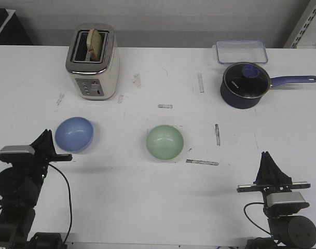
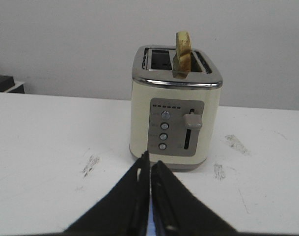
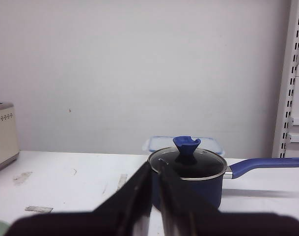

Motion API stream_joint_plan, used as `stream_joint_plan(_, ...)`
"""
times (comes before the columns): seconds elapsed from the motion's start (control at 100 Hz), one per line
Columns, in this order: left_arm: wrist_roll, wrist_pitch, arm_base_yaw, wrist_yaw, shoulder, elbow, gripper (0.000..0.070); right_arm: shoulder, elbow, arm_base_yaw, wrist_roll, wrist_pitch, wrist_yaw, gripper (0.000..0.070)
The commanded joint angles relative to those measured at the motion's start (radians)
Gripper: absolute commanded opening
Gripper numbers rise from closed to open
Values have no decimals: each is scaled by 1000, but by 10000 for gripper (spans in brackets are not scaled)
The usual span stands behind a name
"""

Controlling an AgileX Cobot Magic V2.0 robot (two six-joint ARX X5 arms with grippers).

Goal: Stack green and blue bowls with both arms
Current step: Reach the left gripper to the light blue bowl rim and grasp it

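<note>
Periwinkle blue bowl (image 1: 74,134), mint green bowl (image 1: 165,141), cream toaster (image 1: 92,62), navy saucepan (image 1: 244,85) w/ blue handle, white table (image 1: 147,197)

The front camera looks down over the table (image 1: 158,207); low wrist cameras face the toaster (image 2: 175,110) and saucepan (image 3: 188,169).

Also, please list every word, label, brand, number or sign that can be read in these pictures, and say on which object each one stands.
No text can be read with confidence.
Saucepan lid: a small pale mark on the glass, too blurred to read.
Toaster panel: four round buttons, a row of small dots above them and a lever; any symbols are too small to read.
Blue bowl, green bowl, clear container: no print visible.
</note>
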Motion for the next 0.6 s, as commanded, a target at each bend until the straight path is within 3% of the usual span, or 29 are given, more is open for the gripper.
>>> stream_joint_plan(0.0, -5, -19, -1, -2, 79, 56, 2, 0, 4, 2, -5, 10, 0, 14)
stream_joint_plan(0.15, -10, -109, -1, -3, 238, 155, 2, 0, 4, 2, -5, 10, 0, 14)
stream_joint_plan(0.41, -112, -273, 18, 3, 477, 311, 2, 0, 4, 2, -4, 10, 0, 14)
stream_joint_plan(0.59, -160, -446, 87, 177, 609, 418, 2, 0, 4, 2, -4, 11, 0, 14)
